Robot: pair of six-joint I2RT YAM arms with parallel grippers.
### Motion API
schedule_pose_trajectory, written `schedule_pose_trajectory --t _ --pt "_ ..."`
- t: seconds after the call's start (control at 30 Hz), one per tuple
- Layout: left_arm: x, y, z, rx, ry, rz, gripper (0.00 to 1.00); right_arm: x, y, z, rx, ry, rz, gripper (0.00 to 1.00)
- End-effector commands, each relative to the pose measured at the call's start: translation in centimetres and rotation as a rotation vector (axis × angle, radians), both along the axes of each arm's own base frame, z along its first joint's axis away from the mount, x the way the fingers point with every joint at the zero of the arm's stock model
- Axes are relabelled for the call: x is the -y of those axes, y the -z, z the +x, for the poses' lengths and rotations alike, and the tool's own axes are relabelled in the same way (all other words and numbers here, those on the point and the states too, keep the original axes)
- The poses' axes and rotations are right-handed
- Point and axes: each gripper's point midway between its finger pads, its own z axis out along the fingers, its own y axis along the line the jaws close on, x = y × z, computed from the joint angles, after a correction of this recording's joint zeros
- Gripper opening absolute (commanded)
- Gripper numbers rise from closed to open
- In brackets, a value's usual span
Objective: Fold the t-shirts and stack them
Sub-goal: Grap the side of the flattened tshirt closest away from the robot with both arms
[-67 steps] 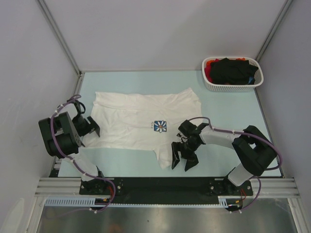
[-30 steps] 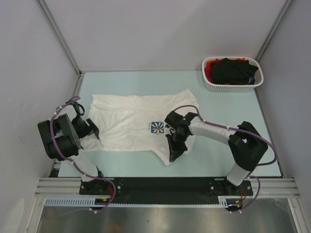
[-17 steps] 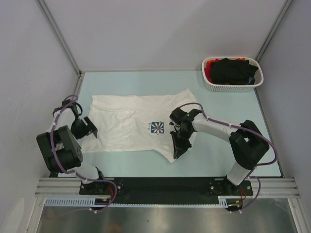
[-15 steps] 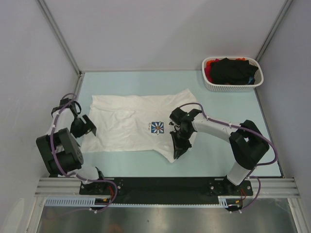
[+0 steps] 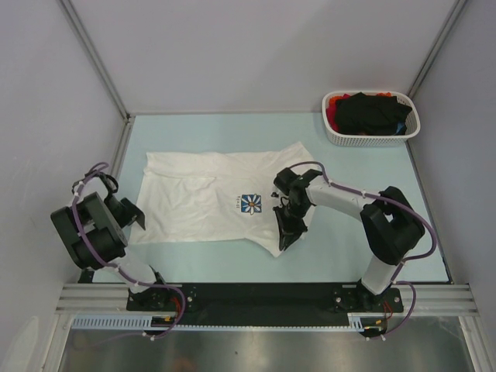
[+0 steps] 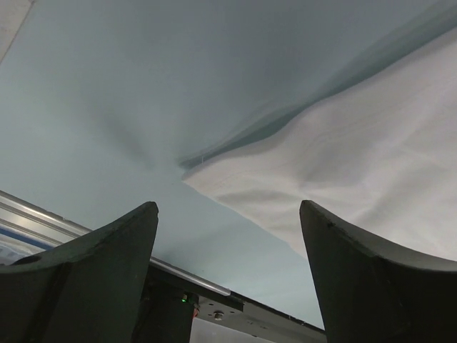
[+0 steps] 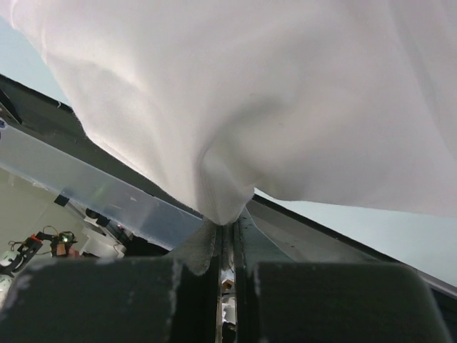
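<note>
In the right gripper (image 7: 225, 230), clenched: a fold of the white t-shirt (image 5: 201, 198).
Folding looks barely begun; left gripper (image 6: 227, 214) gapes empty beside the hem; other shirts (image 5: 372, 112) wait in the basket (image 5: 335, 133).

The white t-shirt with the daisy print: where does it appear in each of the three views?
Top external: the white t-shirt lies spread out, left of centre.
Left wrist: its edge fills the right half.
Right wrist: it fills the top, one fold pinched by the right gripper.
Shared landmark: the pale blue table under it.
</note>
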Motion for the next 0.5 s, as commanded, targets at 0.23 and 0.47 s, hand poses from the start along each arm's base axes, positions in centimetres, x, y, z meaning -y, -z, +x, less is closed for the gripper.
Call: schedule_pose_trajectory --t 0.23,0.47 --pt "-0.5 3.2 0.2 -0.071 -0.025 -0.039 0.65 0.1 -1.5 1.6 -0.020 0.005 0.035 0.00" --pt "-0.5 4.3 0.2 -0.104 -0.013 -0.064 0.00 -0.4 -2.7 1.9 -0.084 0.010 0.071 0.00"
